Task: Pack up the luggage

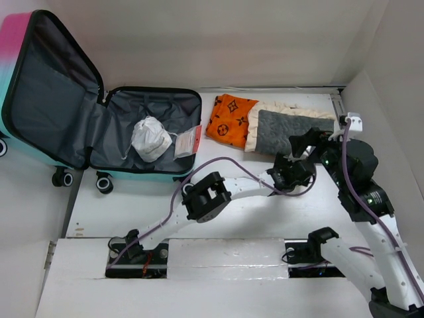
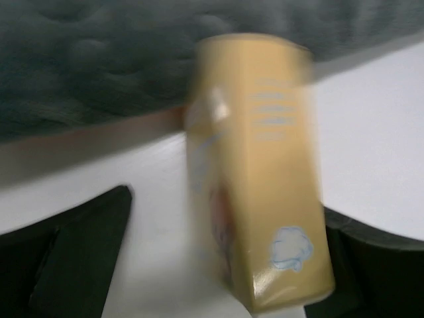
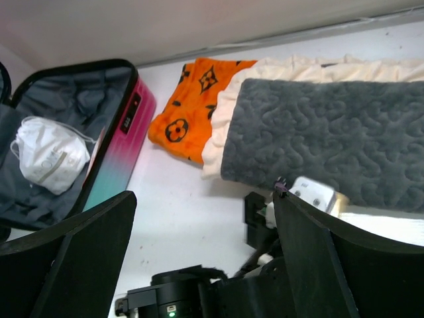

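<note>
The luggage point(image 1: 53, 99) lies open at the far left, pink-to-teal shell point(image 3: 122, 152) and dark grey lining. In its lower half lie a white drawstring bag and a small red-and-white packet point(image 1: 188, 141). A yellow box point(image 2: 265, 165), blurred, lies on the white table in front of the grey blanket point(image 2: 99, 66). My left gripper point(image 2: 225, 212) is open, with the box between its wide fingers, close to the right one. My right gripper point(image 3: 204, 199) hangs open and empty well above the left one point(image 1: 291, 173), over the blanket's front edge. The top view hides the box.
An orange patterned cloth point(image 1: 228, 119) lies beside the grey blanket point(image 1: 281, 132) with its cream edge, along the back wall. White walls close in at the back and right. The left arm point(image 1: 205, 195) stretches across the table's middle.
</note>
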Tool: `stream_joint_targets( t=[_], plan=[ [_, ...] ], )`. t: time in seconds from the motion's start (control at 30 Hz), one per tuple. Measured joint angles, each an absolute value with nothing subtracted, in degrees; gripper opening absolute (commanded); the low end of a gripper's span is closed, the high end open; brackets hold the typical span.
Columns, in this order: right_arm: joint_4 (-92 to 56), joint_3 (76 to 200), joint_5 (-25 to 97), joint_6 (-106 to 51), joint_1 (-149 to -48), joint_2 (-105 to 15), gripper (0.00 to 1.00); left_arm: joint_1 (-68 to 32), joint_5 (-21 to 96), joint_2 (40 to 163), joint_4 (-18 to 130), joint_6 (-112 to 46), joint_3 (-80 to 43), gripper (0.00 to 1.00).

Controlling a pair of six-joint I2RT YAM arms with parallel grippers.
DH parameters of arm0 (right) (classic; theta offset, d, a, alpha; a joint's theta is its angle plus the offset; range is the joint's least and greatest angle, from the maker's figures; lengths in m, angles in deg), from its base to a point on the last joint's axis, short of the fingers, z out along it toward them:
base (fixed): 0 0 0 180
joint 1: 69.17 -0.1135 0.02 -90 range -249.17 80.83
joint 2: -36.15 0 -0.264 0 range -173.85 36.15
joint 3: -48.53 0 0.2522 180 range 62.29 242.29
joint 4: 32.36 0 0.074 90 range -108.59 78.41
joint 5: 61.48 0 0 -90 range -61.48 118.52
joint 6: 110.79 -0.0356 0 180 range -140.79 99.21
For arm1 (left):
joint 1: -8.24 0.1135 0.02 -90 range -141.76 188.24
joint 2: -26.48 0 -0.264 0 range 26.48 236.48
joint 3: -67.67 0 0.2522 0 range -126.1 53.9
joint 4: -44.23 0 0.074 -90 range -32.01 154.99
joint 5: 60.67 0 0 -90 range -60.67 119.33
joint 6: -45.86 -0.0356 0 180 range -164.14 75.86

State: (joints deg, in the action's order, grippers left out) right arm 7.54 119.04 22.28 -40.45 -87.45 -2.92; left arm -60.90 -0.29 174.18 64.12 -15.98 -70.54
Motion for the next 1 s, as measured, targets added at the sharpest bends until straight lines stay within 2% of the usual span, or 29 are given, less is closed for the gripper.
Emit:
stream_joint_targets(
  t=[0.1, 0.23, 0.33, 0.47, 0.5, 0.73, 1.0],
  plan=[
    [7.6, 118.4, 23.4, -40.4, -87.5, -2.9, 0.9, -61.2, -4.2, 168.4, 60.6, -17.6, -57.5, 0.73],
    [7.5, 118.4, 25.0, -40.4, -87.5, -2.6, 0.9, -61.0, -5.2, 159.5, 58.6, -16.8, -42.9, 0.71],
    [7.5, 118.4, 26.3, -40.4, -87.5, -2.4, 0.9, -60.9, -5.6, 153.7, 57.5, -15.6, -34.0, 0.77],
    [7.5, 118.4, 27.5, -40.4, -87.5, -2.1, 0.9, -60.7, -5.3, 149.0, 57.2, -15.5, -27.5, 0.96],
    [7.5, 118.4, 27.6, -40.4, -87.5, -2.0, 0.9, -60.7, -4.8, 148.4, 57.2, -15.8, -26.7, 1.0],
    [7.4, 118.4, 27.5, -40.2, -87.6, -2.5, 0.9, -60.7, -0.4, 147.4, 57.6, -18.4, -26.7, 1.0],
    [6.6, 118.2, 27.5, -40.0, -87.6, -5.3, 0.91, -59.5, 4.6, 151.9, 58.8, -21.0, -42.5, 1.0]
  ],
)
